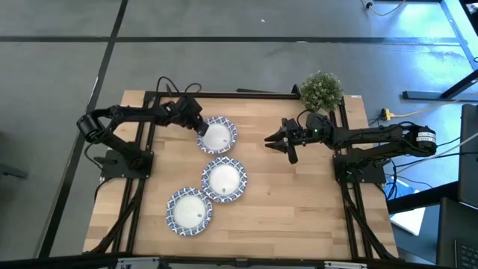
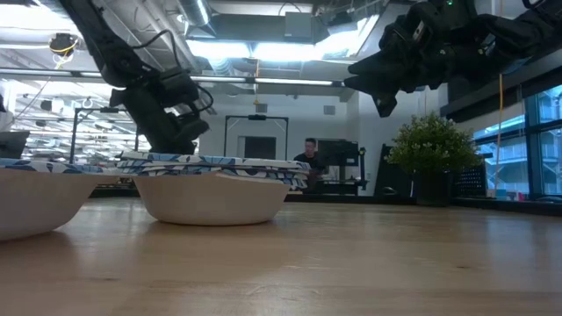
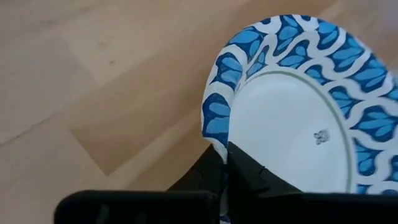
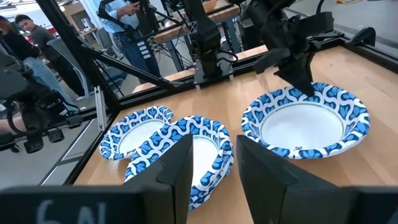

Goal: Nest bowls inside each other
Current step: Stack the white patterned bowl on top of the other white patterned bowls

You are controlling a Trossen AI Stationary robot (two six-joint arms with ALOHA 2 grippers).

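Three blue-and-white patterned bowls with white centres show on the wooden table: a far bowl (image 1: 218, 136) (image 4: 305, 121), a middle bowl (image 1: 224, 180) (image 4: 194, 149) and a near bowl (image 1: 189, 211) (image 4: 137, 132). More bowls nested in them cannot be told. My left gripper (image 1: 200, 128) (image 3: 225, 155) is shut on the far bowl's rim, on its left side. My right gripper (image 1: 280, 147) (image 4: 214, 155) (image 2: 382, 88) hovers open above the table to the right of the far bowl, pointing toward the bowls and touching nothing. My left gripper pinches the far bowl's patterned rim (image 3: 216, 134) on the bowl's left side. One finger (image 3: 252, 171) lies inside the bowl and the other (image 3: 200, 177) outside. The fingers slant down from the table's left. The bowl seems to sit level on the table.
A small green potted plant (image 1: 321, 90) (image 2: 435, 145) stands at the table's far right edge, behind my right arm. Bare wood lies on the table's right half and near edge. People and equipment show in the room beyond the table.
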